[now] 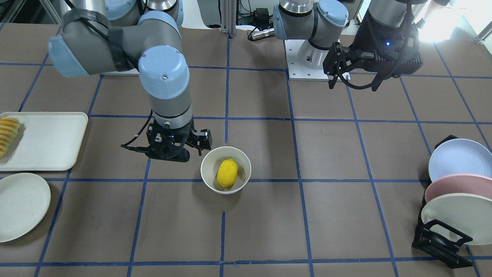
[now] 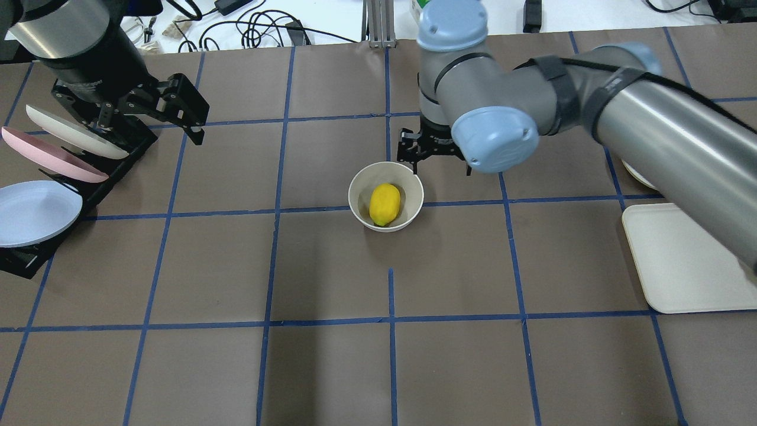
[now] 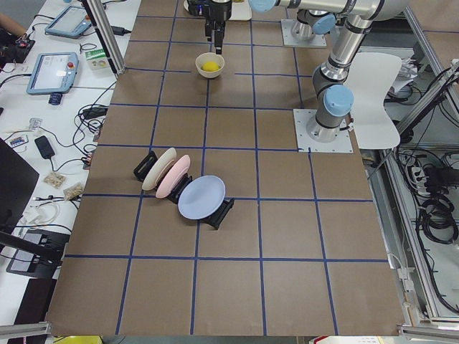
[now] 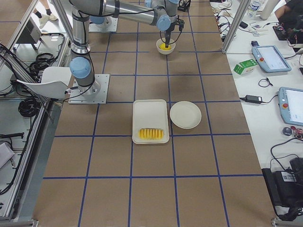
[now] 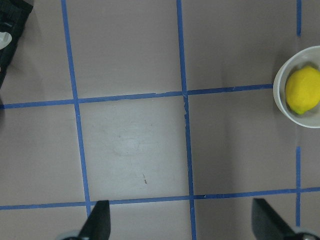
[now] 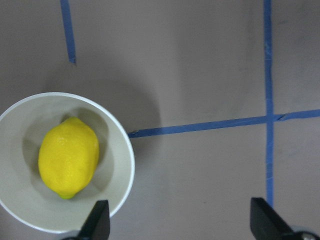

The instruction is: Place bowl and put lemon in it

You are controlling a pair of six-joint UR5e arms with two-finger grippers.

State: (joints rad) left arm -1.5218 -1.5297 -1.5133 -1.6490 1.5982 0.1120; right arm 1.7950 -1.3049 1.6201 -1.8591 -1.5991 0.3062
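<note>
**Lemon [image 1: 227,173] sits in bowl [image 1: 207,165]**

The yellow lemon lies in the off-white bowl, which stands upright on the gridded worktop [image 1: 338,154]. The right claw [image 6: 181,223] hangs just beside the bowl, spread wide, holding nothing. The left claw [image 5: 182,224] hovers well apart, near the plate rack [image 1: 442,246], also spread and empty.

A cream tray [image 1: 50,142] carries ridged yellow-orange slices [image 1: 8,136]. A flat white plate [image 1: 21,206] lies just beside the tray. Well apart from it, a black rack [image 1: 442,252] holds three plates [image 1: 457,186], seemingly tilted.
</note>
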